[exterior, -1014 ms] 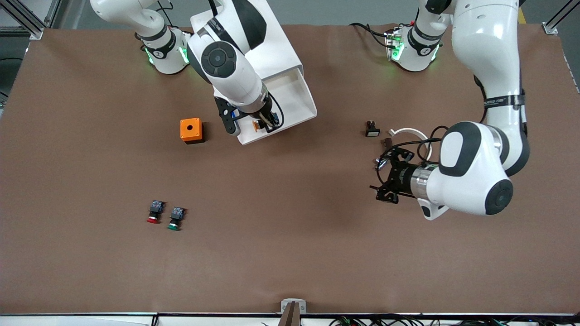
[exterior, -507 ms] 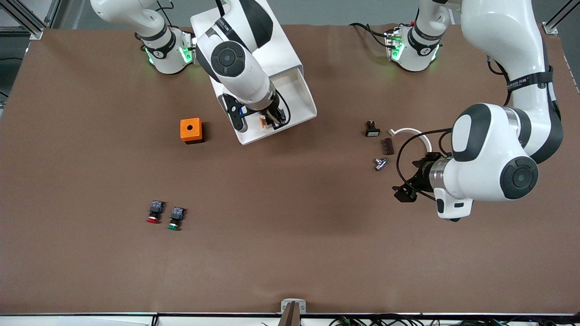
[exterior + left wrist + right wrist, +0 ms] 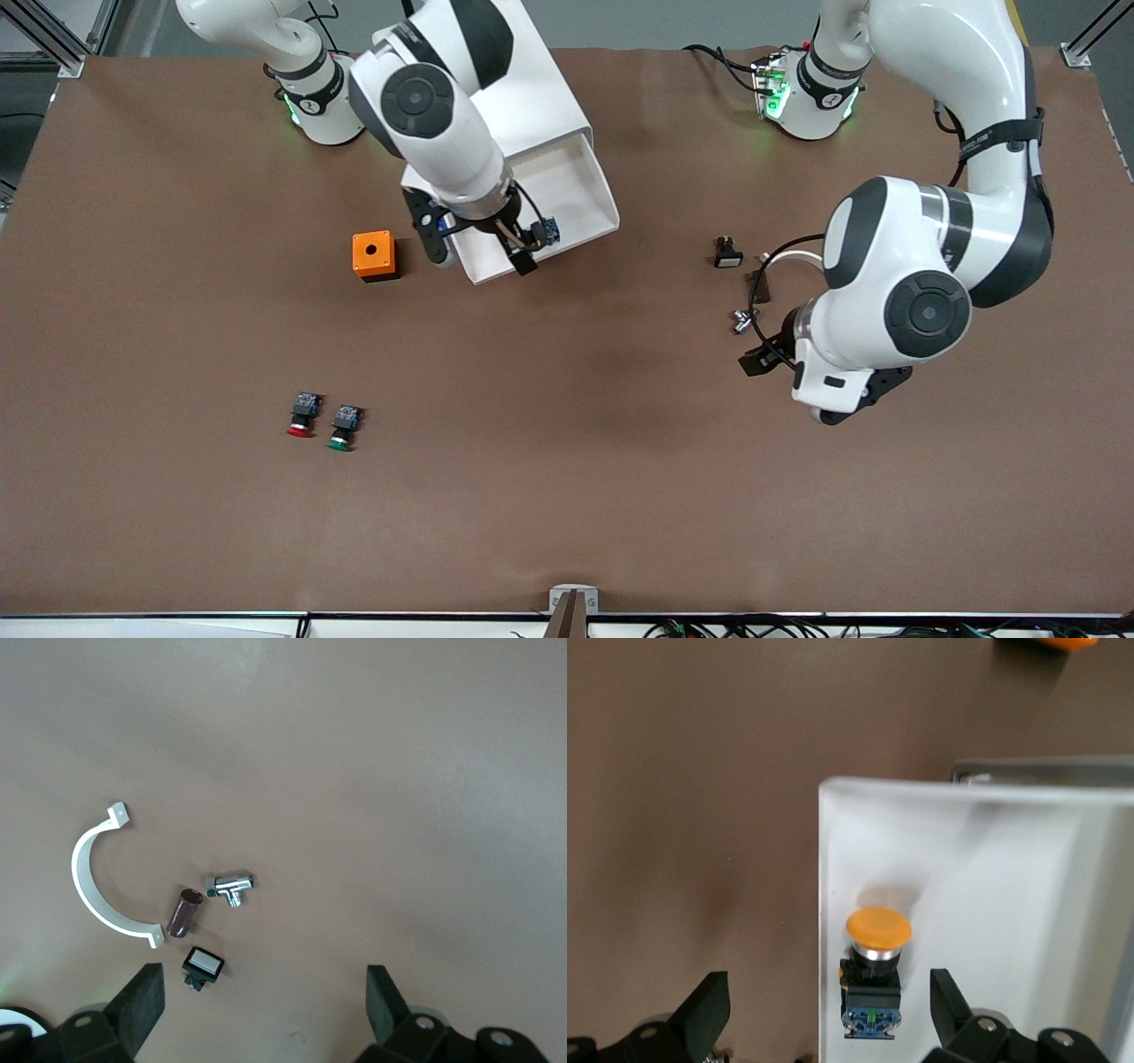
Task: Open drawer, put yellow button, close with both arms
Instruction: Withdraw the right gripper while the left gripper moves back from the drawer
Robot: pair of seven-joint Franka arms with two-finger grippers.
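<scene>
Worktop (image 3: 567, 496) is carrying your pulled-out drawer (image 3: 576, 190); your right hand (image 3: 828, 1005) is hovering released over it, your left hand (image 3: 261, 1001) is waiting released over small parts, and the yellow button (image 3: 877, 935) is lying inside.

A wide brown table (image 3: 567, 496) fills the view, with grey floor (image 3: 656, 22) and aluminium framing (image 3: 53, 35) along its edge.

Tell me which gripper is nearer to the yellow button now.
Right. The right gripper hangs open directly over the yellow button, which lies in the open drawer. The left gripper is open over small parts at the left arm's end of the table.
</scene>
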